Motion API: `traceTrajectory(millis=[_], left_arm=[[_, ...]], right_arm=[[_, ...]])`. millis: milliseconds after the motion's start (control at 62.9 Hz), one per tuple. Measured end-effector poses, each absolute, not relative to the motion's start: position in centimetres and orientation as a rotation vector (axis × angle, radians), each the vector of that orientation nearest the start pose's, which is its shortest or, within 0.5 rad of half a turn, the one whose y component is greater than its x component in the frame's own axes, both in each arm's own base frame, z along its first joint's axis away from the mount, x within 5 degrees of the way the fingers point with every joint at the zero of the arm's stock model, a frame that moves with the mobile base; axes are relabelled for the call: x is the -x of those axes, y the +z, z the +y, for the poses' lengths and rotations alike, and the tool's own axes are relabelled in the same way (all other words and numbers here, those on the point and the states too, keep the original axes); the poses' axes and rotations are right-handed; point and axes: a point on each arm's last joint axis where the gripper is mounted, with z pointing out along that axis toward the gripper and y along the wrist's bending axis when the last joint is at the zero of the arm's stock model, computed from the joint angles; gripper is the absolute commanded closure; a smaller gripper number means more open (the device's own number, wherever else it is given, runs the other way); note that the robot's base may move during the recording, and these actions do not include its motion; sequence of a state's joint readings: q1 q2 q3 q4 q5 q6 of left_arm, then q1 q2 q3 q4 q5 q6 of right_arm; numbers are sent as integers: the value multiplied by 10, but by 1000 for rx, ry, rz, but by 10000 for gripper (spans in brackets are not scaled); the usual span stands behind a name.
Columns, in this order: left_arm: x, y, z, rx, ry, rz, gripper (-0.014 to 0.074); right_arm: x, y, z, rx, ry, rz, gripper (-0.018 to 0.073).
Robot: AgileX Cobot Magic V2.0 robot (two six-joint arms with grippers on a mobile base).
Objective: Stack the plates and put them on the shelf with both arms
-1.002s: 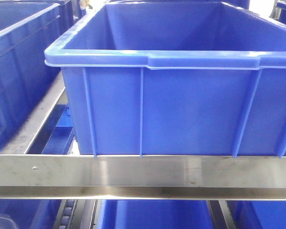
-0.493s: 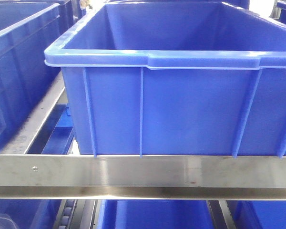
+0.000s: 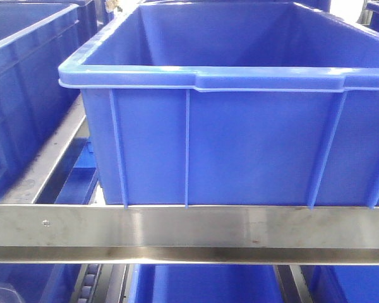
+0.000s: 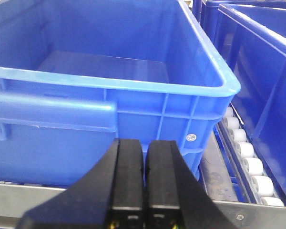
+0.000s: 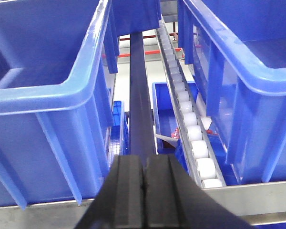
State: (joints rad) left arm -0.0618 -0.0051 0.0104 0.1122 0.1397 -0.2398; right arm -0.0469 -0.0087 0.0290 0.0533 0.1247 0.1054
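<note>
Blue crate, front view: a large plastic bin (image 3: pixel 240 126) fills the frame, open-topped, ribbed on its near wall, sitting on a brushed steel shelf rail (image 3: pixel 189 230).
Neighbouring crates: one more blue bin (image 3: pixel 19 82) stands to its left, and the rims of others show below the rail.
Left gripper: the black left gripper (image 4: pixel 144 167) points level at the near wall of a blue bin (image 4: pixel 109 95), just under the bin's handle lip; its two fingers (image 4: pixel 128 171) are pressed together with only a thin seam between them, holding nothing.
Left surroundings: a track of white rollers (image 4: pixel 243 152) runs along the right side of that bin, beside another blue crate.
Right gripper: the black right gripper (image 5: pixel 144 191) aims along the gap between two blue bins, above the steel rail; its fingers (image 5: pixel 128 191) are pressed together, empty.
Right surroundings: a dark bar (image 5: pixel 140 95) and a white roller track (image 5: pixel 188 119) run away down the gap, with a lower blue bin (image 5: pixel 164 109) beneath.
Plates: none can be seen in any view.
</note>
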Motion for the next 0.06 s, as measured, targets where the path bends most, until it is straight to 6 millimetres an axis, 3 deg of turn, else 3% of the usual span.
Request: traceTrajectory(millis=[64], left_arm=[[-56,197,-2,66,-134,1628,507]], right_arm=[[-57,193,-2,-162,91,1621,502]])
